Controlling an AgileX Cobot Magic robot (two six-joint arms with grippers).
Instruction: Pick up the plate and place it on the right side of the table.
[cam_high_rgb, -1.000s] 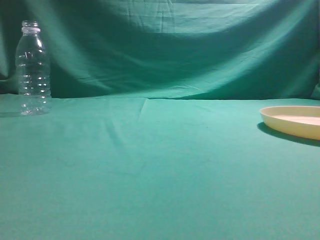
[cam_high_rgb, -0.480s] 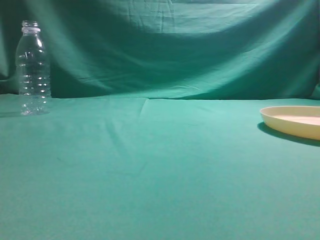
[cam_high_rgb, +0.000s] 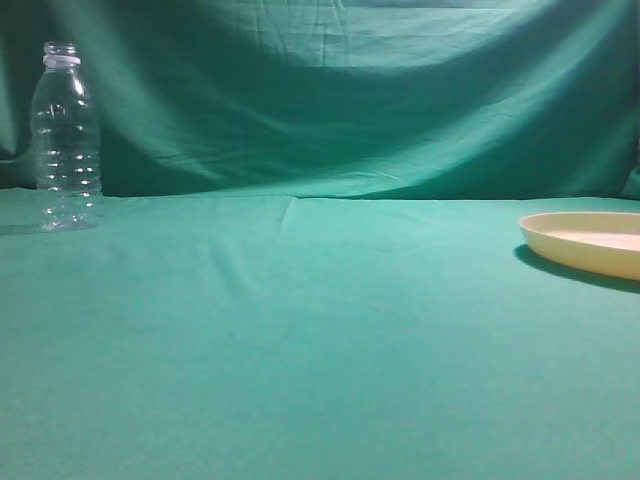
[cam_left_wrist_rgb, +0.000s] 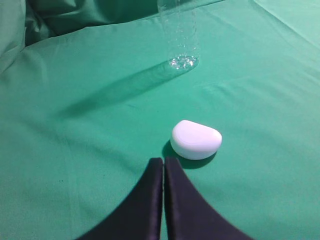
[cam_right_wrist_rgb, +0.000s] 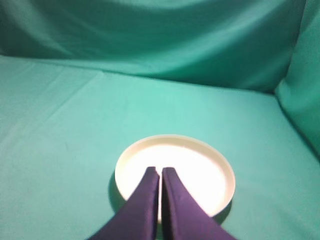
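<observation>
The cream-yellow plate (cam_high_rgb: 590, 240) lies flat on the teal table (cam_high_rgb: 320, 340) at the right edge of the exterior view, partly cut off. In the right wrist view the plate (cam_right_wrist_rgb: 200, 165) lies whole below my right gripper (cam_right_wrist_rgb: 160, 171), whose dark fingers are closed together and empty above its near part. My left gripper (cam_left_wrist_rgb: 163, 161) is shut and empty over bare cloth. Neither gripper shows in the exterior view.
A clear ribbed bottle (cam_high_rgb: 66, 140) stands at the far left; its base shows in the left wrist view (cam_left_wrist_rgb: 182, 55). A small white rounded object (cam_left_wrist_rgb: 196, 139) lies just ahead of the left fingertips. A wrinkled green backdrop (cam_high_rgb: 330, 90) hangs behind.
</observation>
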